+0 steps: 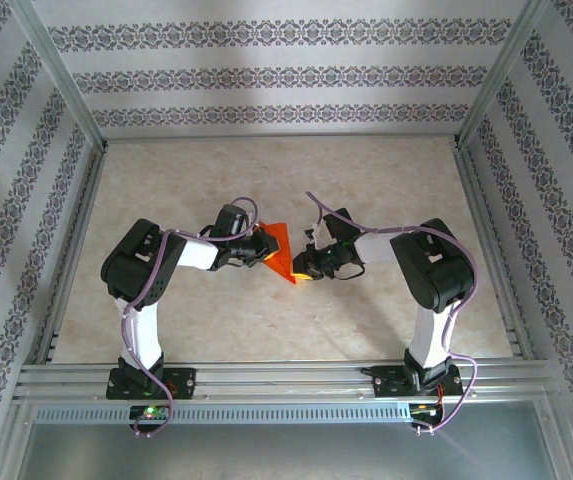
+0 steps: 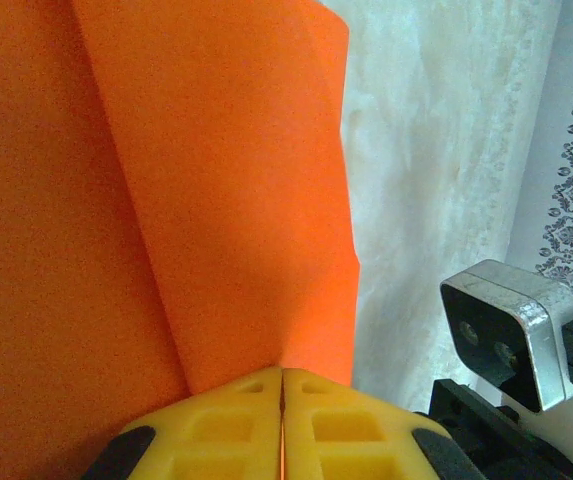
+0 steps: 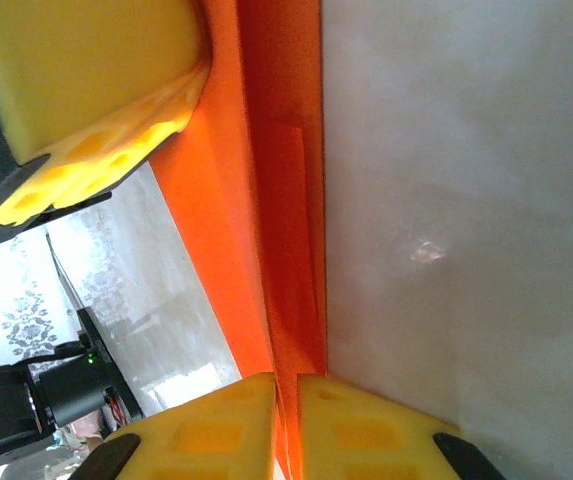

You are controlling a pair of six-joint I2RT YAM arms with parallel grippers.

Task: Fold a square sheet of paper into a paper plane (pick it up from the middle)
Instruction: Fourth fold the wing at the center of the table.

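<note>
Top external view has the orange paper (image 1: 279, 245) in the middle of the frame, between the two arms. It looks there like a triangle with its point to the lower right. The left gripper (image 1: 262, 250) meets it from the left and the right gripper (image 1: 303, 266) from the lower right; their black wrists cover part of its edges. Around it are a beige marble-pattern table (image 1: 266, 170), metal rails (image 1: 266, 375) along the bottom and walls (image 1: 266, 75) with grey flower stripes. Purple cables (image 1: 463, 300) run along both arms, and a small green light (image 1: 149, 411) shines at the left base.

In the left wrist view the yellow fingers (image 2: 346, 430) are pressed together on the paper's lower edge, a thin orange line between them. The paper covers the left and centre and shows a long crease. A silver-faced camera (image 2: 506, 335) sits at the lower right.

In the right wrist view the yellow pads (image 3: 366, 430) at the bottom stand slightly open around a folded, layered strip of the paper. At the upper left, one finger of the left gripper touches it.
</note>
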